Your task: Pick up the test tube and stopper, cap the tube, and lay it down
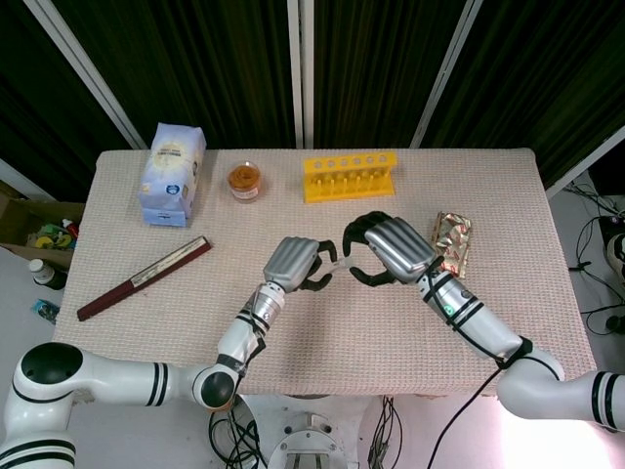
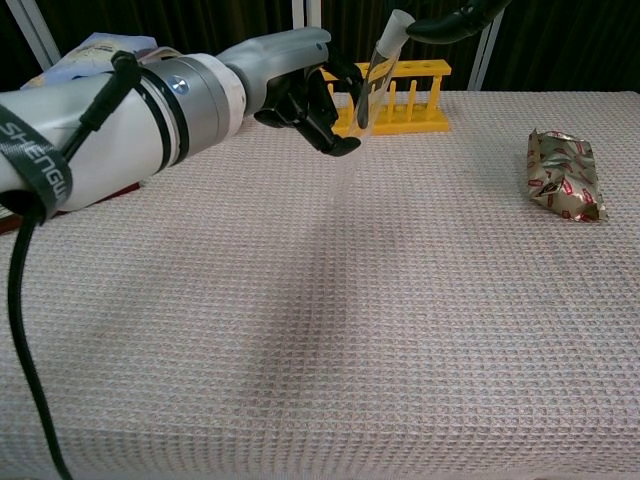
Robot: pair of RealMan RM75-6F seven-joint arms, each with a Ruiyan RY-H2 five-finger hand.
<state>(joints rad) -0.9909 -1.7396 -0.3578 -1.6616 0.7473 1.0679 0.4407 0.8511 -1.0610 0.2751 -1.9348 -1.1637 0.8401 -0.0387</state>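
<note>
My left hand (image 1: 293, 264) (image 2: 297, 84) grips a clear glass test tube (image 2: 371, 82) above the table's middle, tilted with its mouth up and to the right. A white stopper (image 2: 397, 24) sits at the tube's mouth. My right hand (image 1: 387, 250) (image 2: 455, 14) pinches the stopper with its dark fingertips; in the chest view only those fingers show at the top edge. From the head view the tube (image 1: 333, 262) is a thin sliver between the two hands, and the stopper is hidden there.
A yellow tube rack (image 1: 350, 176) (image 2: 410, 95) stands behind the hands. A crumpled foil packet (image 1: 453, 240) (image 2: 565, 172) lies to the right. On the left are a white bag (image 1: 173, 174), a small jar (image 1: 244, 182) and a long dark red box (image 1: 145, 277).
</note>
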